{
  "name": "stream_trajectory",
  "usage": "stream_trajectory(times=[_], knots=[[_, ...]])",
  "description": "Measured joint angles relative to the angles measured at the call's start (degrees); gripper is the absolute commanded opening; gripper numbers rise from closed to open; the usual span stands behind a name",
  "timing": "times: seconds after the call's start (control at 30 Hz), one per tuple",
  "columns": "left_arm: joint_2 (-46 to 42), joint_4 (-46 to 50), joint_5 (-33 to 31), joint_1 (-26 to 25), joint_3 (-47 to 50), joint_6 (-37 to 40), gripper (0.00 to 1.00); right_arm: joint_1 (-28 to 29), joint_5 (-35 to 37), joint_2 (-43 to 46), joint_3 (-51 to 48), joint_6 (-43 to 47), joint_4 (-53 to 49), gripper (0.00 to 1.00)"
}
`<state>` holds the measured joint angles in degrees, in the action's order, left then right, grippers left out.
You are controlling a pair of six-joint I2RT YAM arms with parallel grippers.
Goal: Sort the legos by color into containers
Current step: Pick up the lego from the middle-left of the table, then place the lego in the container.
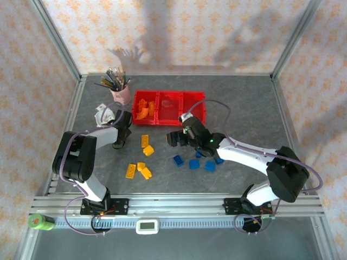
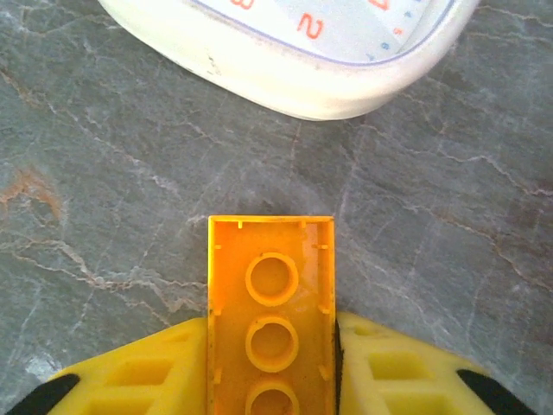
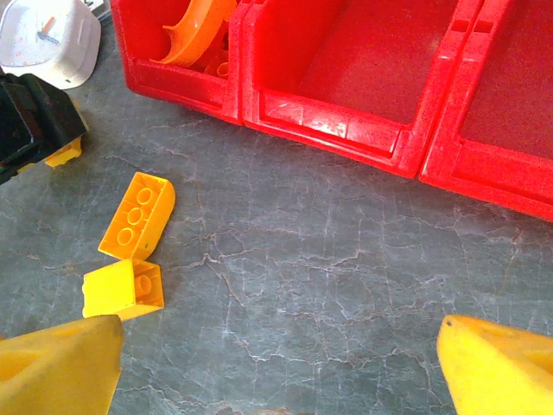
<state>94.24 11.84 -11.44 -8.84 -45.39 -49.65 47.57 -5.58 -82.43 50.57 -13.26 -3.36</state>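
Grey marble tabletop (image 1: 238, 103), three red bins (image 1: 157, 121), orange arches (image 1: 142, 110) in the leftmost.

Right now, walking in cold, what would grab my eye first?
The row of bright red bins at the middle of the table, orange arches in the leftmost. Then the left gripper pinching an orange-yellow brick, and blue bricks scattered beside the right arm.

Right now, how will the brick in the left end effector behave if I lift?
Probably stiff: the brick is hard moulded plastic. Likely light, since its underside is hollow. Its glossy walls might slip in the left end effector.
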Motion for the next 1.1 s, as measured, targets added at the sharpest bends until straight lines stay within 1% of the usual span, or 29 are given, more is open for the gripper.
stream_trajectory(times=[0.17,0.3,0.43,0.5,0.57,0.7,0.73,0.83,0.97,1.0,1.1], knots=[[-2.2,-0.1,3.4,-0.4,0.8,0.2,0.3,-0.2,-0.2,0.2,0.0,0.0,0.0,0.93],[-7.9,1.6,4.8,-2.2,1.0,0.4,0.3,-1.6,-0.9,2.0,-0.1,-0.6,0.0,0.94],[-15.4,4.3,4.7,-5.6,0.4,1.3,0.3,-4.9,-2.2,5.3,-1.9,-2.3,0.0,0.94],[-17.1,6.1,4.5,-7.8,-1.6,1.8,0.3,-6.6,-2.6,6.3,-3.0,-3.1,-0.1,0.94],[-16.9,8.0,4.0,-11.0,-5.7,2.8,0.3,-8.3,-2.8,6.9,-3.8,-3.7,-0.1,0.94],[-11.8,10.0,2.7,-17.9,-17.9,5.3,0.3,-12.6,-3.8,8.5,-6.0,-5.2,0.0,0.95],[-9.4,10.2,2.3,-19.7,-21.6,6.3,0.3,-13.9,-4.2,9.0,-6.5,-5.6,-0.1,0.95],[-1.5,10.3,2.0,-22.9,-30.8,8.9,0.29,-17.0,-4.8,9.5,-7.0,-6.3,-0.1,0.95],[10.0,11.0,1.9,-23.5,-40.0,11.9,0.3,-18.7,-4.9,10.4,-7.1,-6.3,0.0,0.95],[13.1,11.2,1.9,-23.5,-42.2,12.8,0.32,-18.8,-4.9,10.8,-7.2,-6.3,0.0,0.96],[21.3,12.9,1.2,-23.4,-48.2,15.4,0.42,-18.9,-4.9,11.9,-7.3,-6.3,0.0,0.95]])
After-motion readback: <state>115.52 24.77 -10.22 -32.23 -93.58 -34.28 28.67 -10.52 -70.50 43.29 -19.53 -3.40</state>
